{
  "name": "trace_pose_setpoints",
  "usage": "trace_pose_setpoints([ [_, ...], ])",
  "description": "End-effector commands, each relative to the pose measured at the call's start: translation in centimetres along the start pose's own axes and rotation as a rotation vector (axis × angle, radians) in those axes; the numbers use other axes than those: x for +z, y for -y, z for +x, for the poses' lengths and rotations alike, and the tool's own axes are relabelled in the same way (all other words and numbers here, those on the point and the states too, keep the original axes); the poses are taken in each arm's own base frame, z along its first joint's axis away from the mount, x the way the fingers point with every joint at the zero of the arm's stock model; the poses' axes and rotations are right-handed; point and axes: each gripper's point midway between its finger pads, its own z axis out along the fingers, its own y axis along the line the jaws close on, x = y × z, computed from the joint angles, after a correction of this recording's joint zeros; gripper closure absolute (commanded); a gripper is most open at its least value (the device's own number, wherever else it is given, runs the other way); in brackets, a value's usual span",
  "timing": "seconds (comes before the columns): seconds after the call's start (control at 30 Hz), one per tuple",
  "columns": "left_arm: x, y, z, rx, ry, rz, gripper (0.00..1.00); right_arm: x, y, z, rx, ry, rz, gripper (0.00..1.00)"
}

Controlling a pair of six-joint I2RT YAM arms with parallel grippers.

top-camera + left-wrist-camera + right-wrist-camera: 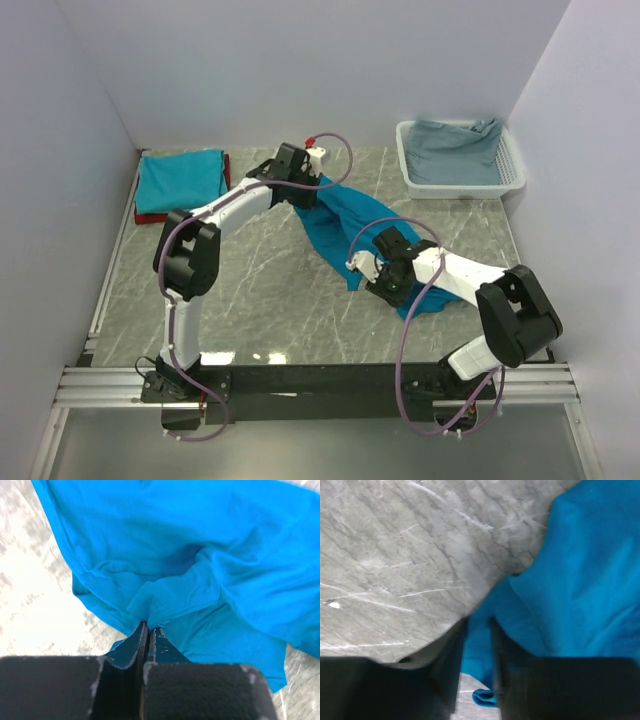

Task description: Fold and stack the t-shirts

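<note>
Now, near the basket [512, 172], left gripper [148, 630] clamps the teal t-shirt [210, 545], likely for spreading; right gripper [477, 632] straddles it, grip unclear.

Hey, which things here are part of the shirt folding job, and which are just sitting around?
Part of the job:
loose teal shirt
folded teal shirt
red shirt under it
grey-blue shirt in the basket

Just sitting around:
basket
</note>
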Motion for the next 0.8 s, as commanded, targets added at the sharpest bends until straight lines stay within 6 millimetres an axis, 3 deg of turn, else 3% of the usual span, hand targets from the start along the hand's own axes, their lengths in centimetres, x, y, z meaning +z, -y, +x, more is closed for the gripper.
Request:
trace_pose_setpoints([
  [0.0, -1.3, 0.1, -1.2, -0.016, 0.043, 0.022, 1.00, 1.1, -0.1, 1.3, 0.004, -0.060, 0.017, 0.70],
  [0.13, -1.7, -0.1, -1.2, -0.020, 0.050, 0.021, 1.00, 1.2, -0.1, 1.5, 0.001, -0.082, 0.008, 1.00],
  [0.2, -2.4, -0.3, -1.7, -0.017, 0.066, 0.008, 1.00, 0.2, 0.0, 1.2, -0.006, -0.063, 0.017, 1.00],
  [0.3, -4.0, -1.1, -2.8, -0.007, 0.111, -0.041, 1.00, -3.2, 1.4, -0.2, -0.019, -0.001, 0.096, 1.00],
  [0.33, -4.7, -1.5, -3.0, -0.007, 0.124, -0.059, 1.00, -5.7, 2.7, -1.7, -0.017, 0.068, 0.159, 1.00],
  [0.4, -7.7, -2.0, -5.5, -0.005, 0.215, -0.106, 1.00, -9.0, 4.2, -2.3, -0.021, 0.097, 0.245, 1.00],
  [0.43, -8.8, -2.4, -6.0, -0.009, 0.242, -0.129, 1.00, -12.6, 5.7, -4.1, -0.021, 0.176, 0.331, 1.00],
  [0.47, -11.8, -2.1, -7.9, 0.000, 0.313, -0.146, 0.99, -14.6, 6.6, -4.5, -0.021, 0.192, 0.387, 1.00],
  [0.53, -15.2, -2.3, -9.7, 0.008, 0.400, -0.199, 1.00, -21.0, 8.0, -6.3, -0.023, 0.302, 0.510, 1.00],
  [0.57, -18.8, -1.4, -11.3, 0.018, 0.480, -0.193, 1.00, -23.3, 8.5, -6.5, -0.019, 0.329, 0.559, 1.00],
  [0.6, -21.0, -1.6, -12.1, 0.016, 0.528, -0.234, 1.00, -27.5, 9.0, -7.7, -0.018, 0.414, 0.632, 1.00],
  [0.63, -25.2, -1.3, -13.3, 0.018, 0.616, -0.261, 1.00, -30.2, 9.0, -7.8, -0.029, 0.468, 0.685, 1.00],
  [0.7, -29.5, -0.6, -14.2, 0.021, 0.703, -0.274, 0.99, -36.1, 8.9, -8.5, -0.028, 0.608, 0.790, 1.00],
  [0.73, -33.8, 0.0, -14.7, 0.019, 0.798, -0.285, 0.99, -38.6, 8.3, -8.1, -0.022, 0.676, 0.821, 1.00],
  [0.77, -36.1, 0.4, -14.9, 0.016, 0.847, -0.288, 1.00, -40.2, 7.9, -7.9, -0.010, 0.722, 0.827, 1.00],
])
